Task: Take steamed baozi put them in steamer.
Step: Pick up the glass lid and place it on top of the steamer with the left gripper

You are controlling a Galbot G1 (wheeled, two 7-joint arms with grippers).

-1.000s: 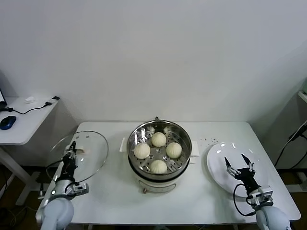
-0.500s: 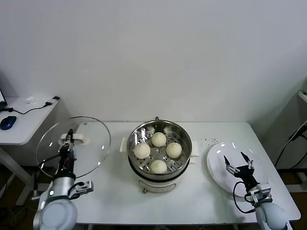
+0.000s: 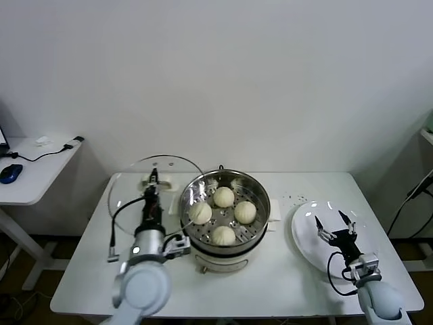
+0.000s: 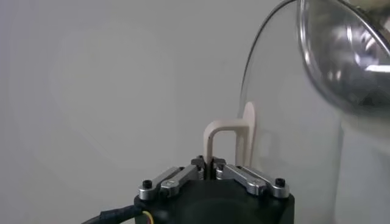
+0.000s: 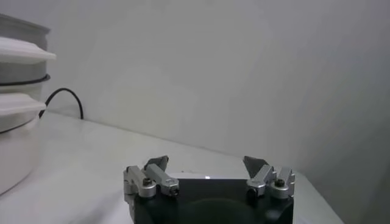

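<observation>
Four steamed baozi already in the steamer, resting on the perforated floor of the steel basket in a loose ring, none touching the wall as far as visible; none seen on the white plate or on the table, so loading judged complete; only covering apparently left. Left gripper clamped on the white handle of the glass lid, jaws together on the thin handle loop in the left wrist view; lid held roughly level, glass pane facing up, just beside the steamer's rim on the robot's left and not yet over the basket; steel basket wall reflected or seen through the glass just beyond the jaws. Right gripper idle over the plate, jaws well apart and holding nothing, confirmed in the right wrist view with empty space between the fingertips; steamer's white base well off to one side of those jaws. Remaining work, as a judgement: centring the lid above the basket and lowering it so the rim seats all round without knocking the nearest bun; risk mostly of the lid edge catching the basket rim on the way across.
</observation>
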